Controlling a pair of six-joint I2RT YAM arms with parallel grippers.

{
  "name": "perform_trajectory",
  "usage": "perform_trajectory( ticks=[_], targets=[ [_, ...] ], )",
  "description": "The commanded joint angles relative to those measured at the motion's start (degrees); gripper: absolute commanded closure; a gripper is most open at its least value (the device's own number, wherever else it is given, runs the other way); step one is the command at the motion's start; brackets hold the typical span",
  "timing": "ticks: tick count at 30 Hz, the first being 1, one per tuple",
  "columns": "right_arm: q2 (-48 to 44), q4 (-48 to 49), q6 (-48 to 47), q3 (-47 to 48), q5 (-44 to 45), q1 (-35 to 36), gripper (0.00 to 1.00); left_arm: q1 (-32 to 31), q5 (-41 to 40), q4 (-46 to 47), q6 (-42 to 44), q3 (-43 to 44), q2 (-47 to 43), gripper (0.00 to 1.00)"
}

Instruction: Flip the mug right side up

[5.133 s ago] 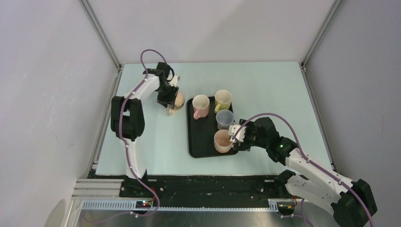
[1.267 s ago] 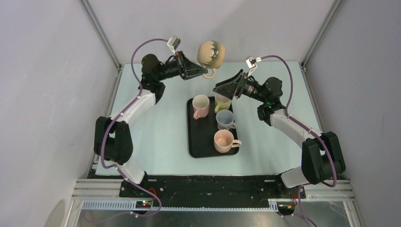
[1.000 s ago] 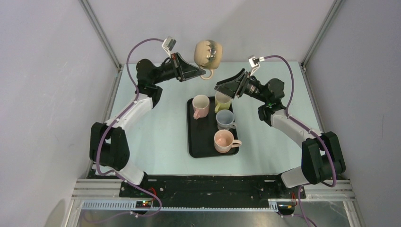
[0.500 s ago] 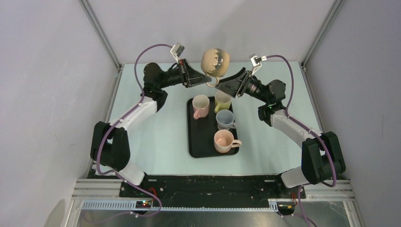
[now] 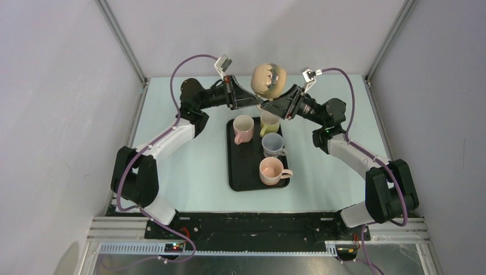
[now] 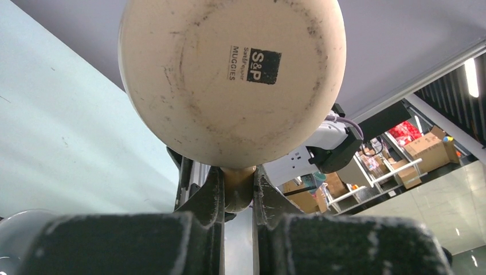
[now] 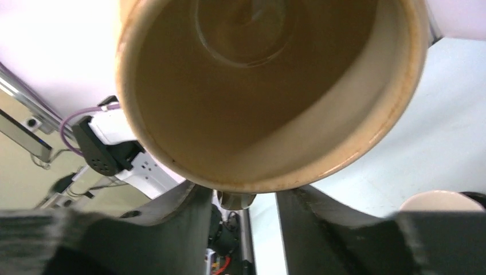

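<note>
Left gripper is clamped on the handle of the beige mug, both fingers pressed against the handle's sides in the left wrist view. It holds the mug in the air at the top centre of the overhead frame, above the far edge of the pale table. The mug lies on its side: its scuffed base with a black printed maker's mark fills the upper half of the left wrist view, while its open mouth fills the top of the right wrist view. Right gripper is partly open, one finger at the lower left and one at the lower right of its own view, straddling the mug's lower rim just beneath it; whether they touch it I cannot tell. Below, in the middle of the overhead frame, a black tray carries four upright cups: pink, yellow, grey and peach.
</note>
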Motion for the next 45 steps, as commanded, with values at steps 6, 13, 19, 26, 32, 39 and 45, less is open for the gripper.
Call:
perform_trajectory(
  ticks=[6,13,19,26,32,39,45],
  targets=[
    [-0.62,4.5,1.23,0.33,-0.23,-0.36,0.79,-0.87,-0.53,4.87,4.54,-0.62,-0.75,1.0],
    [-1.32,4.76,2.9,0.27,0.56,-1.03,1.0,-0.58,1.79,-0.29,10.37,-0.46,-0.44,1.0],
    [-3.16,-0.36,-2.01,0.33,1.13,-1.02,1.0,2.69,3.05,-3.51,13.71,-0.85,1.3,0.62],
    [-5.03,-4.89,-7.08,0.33,1.02,-0.76,1.0,6.18,1.1,-6.95,18.48,-2.87,-0.32,0.01],
    [-5.63,-12.07,-13.48,0.42,1.98,0.62,1.0,8.16,-2.92,-20.31,29.6,-5.07,-3.36,0.0],
    [-4.82,-19.44,-19.48,1.33,2.63,3.54,1.0,10.66,-4.36,-25.92,34.14,-6.53,-4.17,0.0],
    [-3.89,-24.48,-24.42,1.53,4.32,5.49,1.0,13.84,-2.32,-30.52,39.41,-7.03,-6.91,0.0]
  ],
)
